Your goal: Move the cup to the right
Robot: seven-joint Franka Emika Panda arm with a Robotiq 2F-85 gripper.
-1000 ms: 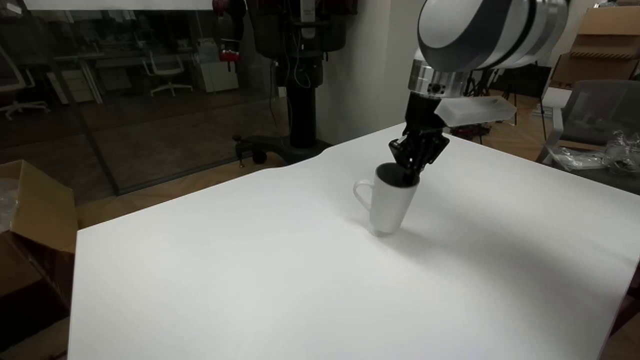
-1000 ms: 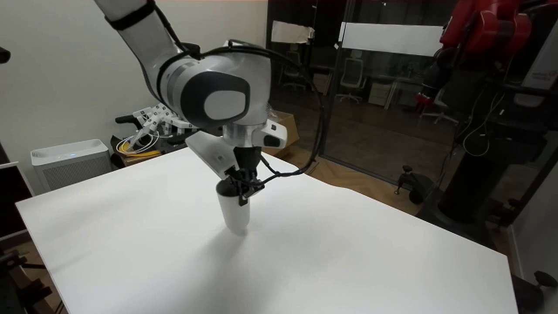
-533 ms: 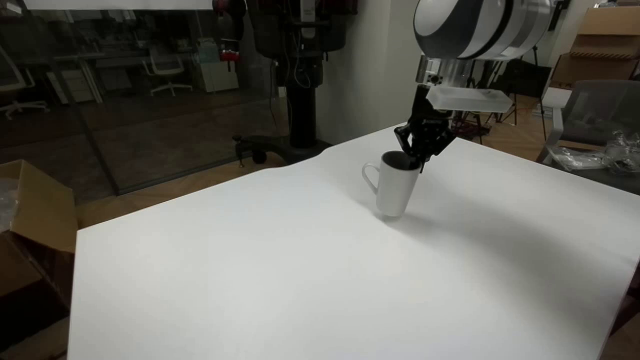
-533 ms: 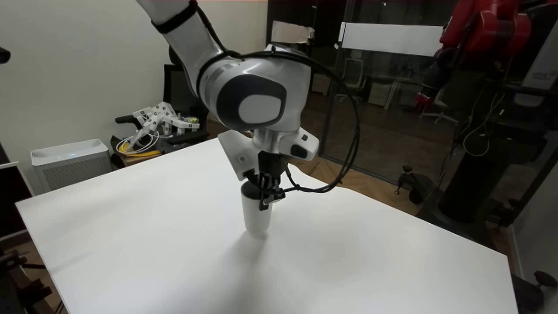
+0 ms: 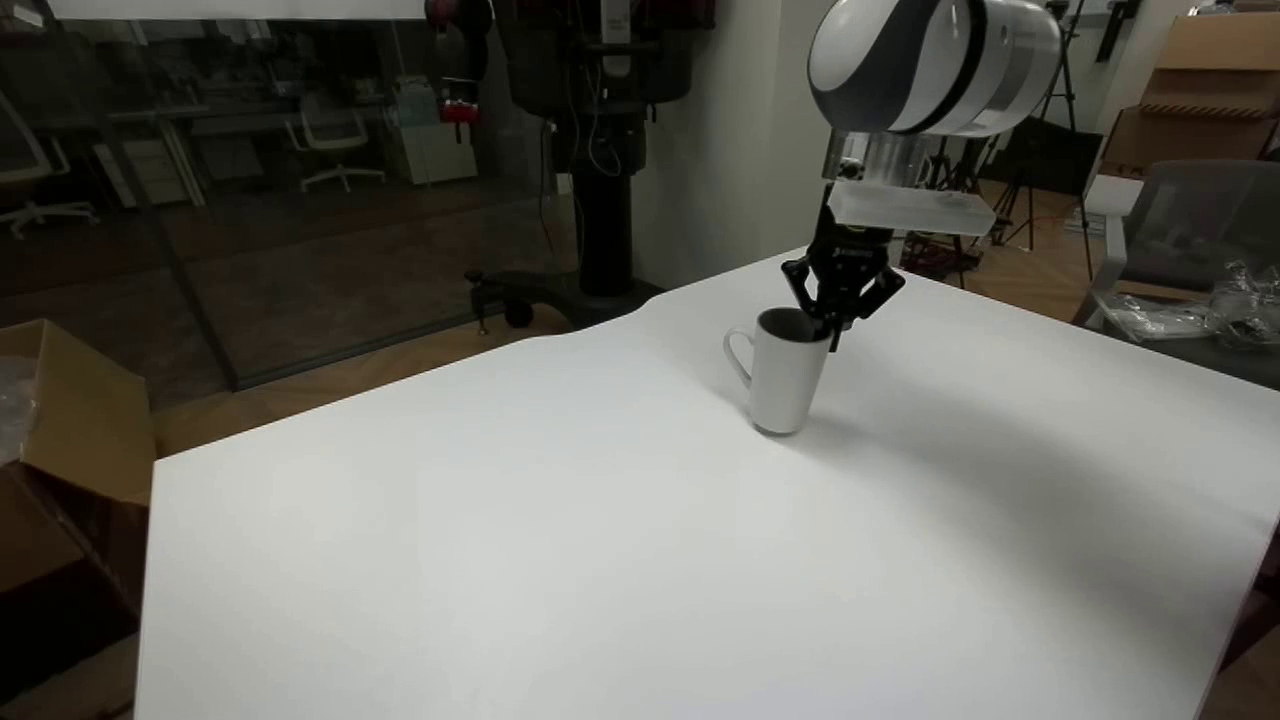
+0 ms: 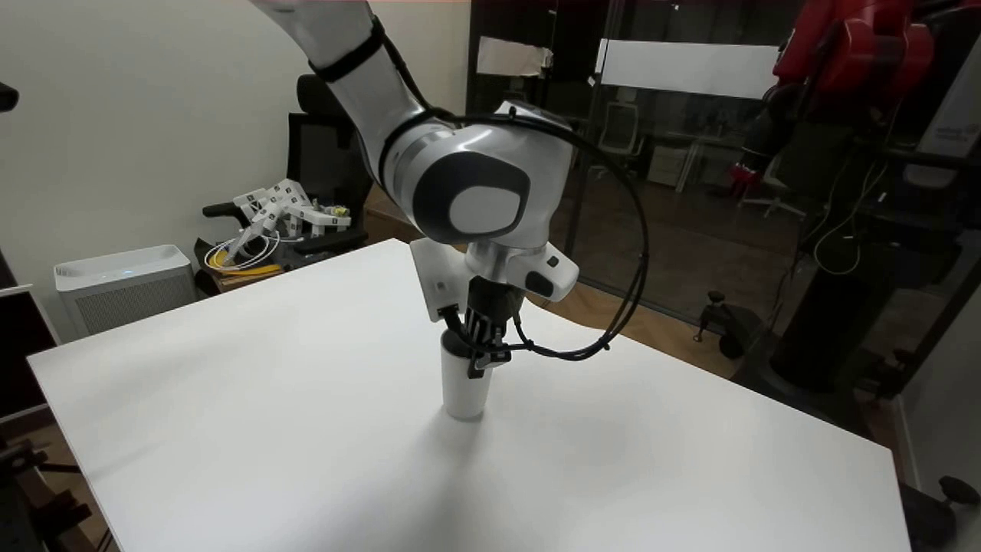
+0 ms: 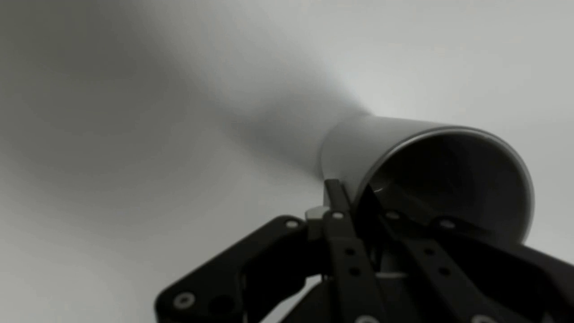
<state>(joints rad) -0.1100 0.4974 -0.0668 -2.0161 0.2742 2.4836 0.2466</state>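
Currently, the fingers (image 7: 337, 197) of the gripper (image 7: 353, 196) pinch the wall of the white mug (image 5: 785, 390), one inside, one outside. The mug stands inboard of the wavy edge of the table (image 5: 450, 560); beyond lie a wood floor (image 6: 647, 323) and a glass partition (image 5: 320, 255). Since the earlier frame, the mug's base has lowered onto the table. Smooth, tapering body; loop handle (image 5: 729, 352); dark interior.

Your arm (image 6: 475, 169) slopes down from the top in an exterior view, gripper (image 7: 352, 193) pointing downward; wrist view: your fingertips (image 7: 335, 195) close together, slim gap between.
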